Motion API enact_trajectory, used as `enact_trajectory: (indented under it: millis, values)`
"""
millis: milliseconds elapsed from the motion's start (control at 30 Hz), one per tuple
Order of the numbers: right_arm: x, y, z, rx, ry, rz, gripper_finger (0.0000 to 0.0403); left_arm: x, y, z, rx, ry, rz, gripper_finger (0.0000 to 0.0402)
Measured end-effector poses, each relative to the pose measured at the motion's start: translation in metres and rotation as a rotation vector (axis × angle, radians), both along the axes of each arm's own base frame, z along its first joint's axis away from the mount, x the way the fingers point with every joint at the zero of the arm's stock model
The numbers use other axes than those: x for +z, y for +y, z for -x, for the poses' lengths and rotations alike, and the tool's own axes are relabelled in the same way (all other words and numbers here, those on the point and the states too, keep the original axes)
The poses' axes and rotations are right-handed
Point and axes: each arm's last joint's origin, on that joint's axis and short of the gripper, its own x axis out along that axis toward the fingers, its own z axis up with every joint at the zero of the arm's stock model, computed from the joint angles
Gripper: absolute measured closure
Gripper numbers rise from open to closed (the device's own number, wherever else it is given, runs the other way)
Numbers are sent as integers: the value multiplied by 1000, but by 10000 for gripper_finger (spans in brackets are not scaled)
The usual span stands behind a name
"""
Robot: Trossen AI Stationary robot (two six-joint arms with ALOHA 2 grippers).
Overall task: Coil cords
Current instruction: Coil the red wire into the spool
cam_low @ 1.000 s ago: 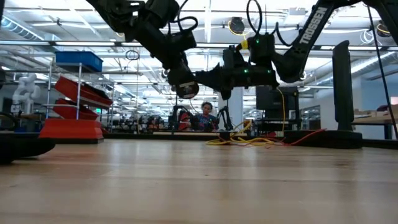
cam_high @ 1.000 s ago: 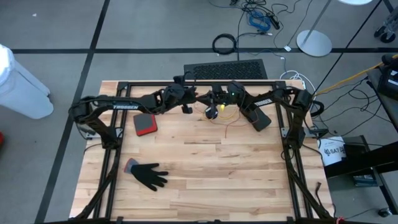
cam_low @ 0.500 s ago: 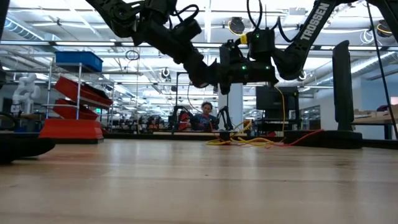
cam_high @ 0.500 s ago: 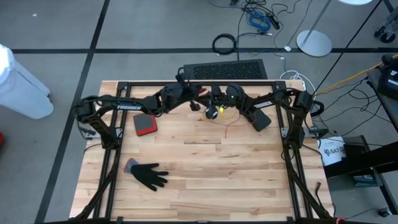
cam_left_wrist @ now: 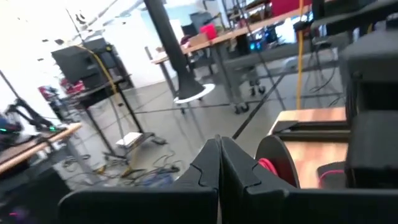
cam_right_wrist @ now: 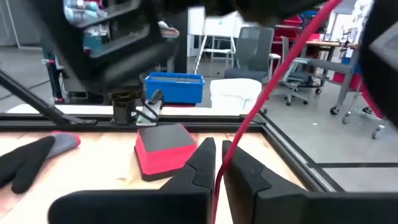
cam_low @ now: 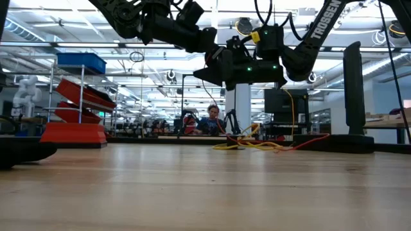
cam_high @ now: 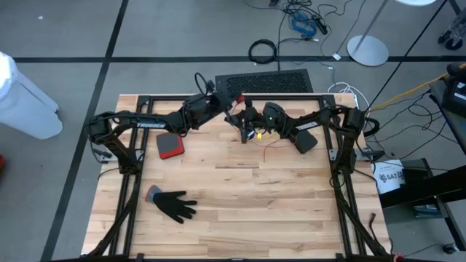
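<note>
- The yellow-orange cord point(cam_high: 266, 136) lies in a loose tangle on the wooden table point(cam_high: 240, 211) near its far edge, just beside the two grippers; in the low view it spreads flat on the boards point(cam_low: 257, 145).
- A thin red cord point(cam_right_wrist: 273, 87) runs up from between the right gripper's fingers in the right wrist view; the fingers are pinched together on it.
- The right gripper point(cam_high: 246, 131) sits above the table's far middle, its arm reaching in from the right side, bent at the elbow and held well off the surface point(cam_low: 231, 67).
- The left gripper point(cam_high: 234, 111) meets it from the other side, its arm stretched nearly straight across from the left post; its fingers point(cam_left_wrist: 208, 168) are pressed together with nothing visible between them.
- In the low view both grippers hang high above the boards, tips close together.
- A red-and-black block point(cam_high: 169, 145) lies on the table under the left arm, and a black glove point(cam_high: 173, 204) lies nearer the front left.
- A thick black cable ring point(cam_high: 263, 51) rests on the floor beyond the table.
</note>
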Motion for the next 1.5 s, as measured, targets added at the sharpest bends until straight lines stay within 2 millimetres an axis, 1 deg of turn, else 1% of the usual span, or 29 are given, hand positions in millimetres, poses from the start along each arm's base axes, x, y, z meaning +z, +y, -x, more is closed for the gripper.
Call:
enact_trajectory:
  millis: [200, 333, 467, 567, 633, 767, 867, 967, 1100, 1233, 1333, 1500]
  values:
    - [-1, 0, 1, -19, -2, 25, 401, 5, -3, 1, -94, -61, 62, 401]
    - [-3, -1, 7, -27, -27, 31, 402, 18, -8, 8, -178, -93, 87, 402]
    - [-9, -7, 17, -52, -33, 21, 402, 31, -14, 18, -269, -95, 124, 402]
    - [-11, -13, 24, -56, -56, -1, 403, 35, -18, 24, -330, -58, 163, 402]
    - [-12, -15, 28, -54, -69, -11, 403, 34, -20, 27, -374, -10, 189, 401]
    - [-13, -20, 35, -30, -83, -43, 403, 25, -23, 32, -404, 129, 239, 401]
    - [-14, -22, 37, -19, -86, -67, 403, 15, -24, 36, -376, 247, 239, 401]
    - [-14, -21, 38, 6, -86, -78, 403, 10, -21, 39, -251, 334, 182, 401]
    - [-15, -21, 37, 20, -78, -96, 403, 10, -18, 40, -140, 389, 83, 401]
    - [-17, -21, 37, 20, -66, -108, 403, 10, -16, 41, -95, 438, 21, 402]
    - [-17, -21, 37, 20, -66, -114, 403, 5, -14, 42, -49, 500, -13, 401]
    - [-14, -19, 37, 25, -70, -114, 403, -7, -11, 40, 20, 621, -53, 401]
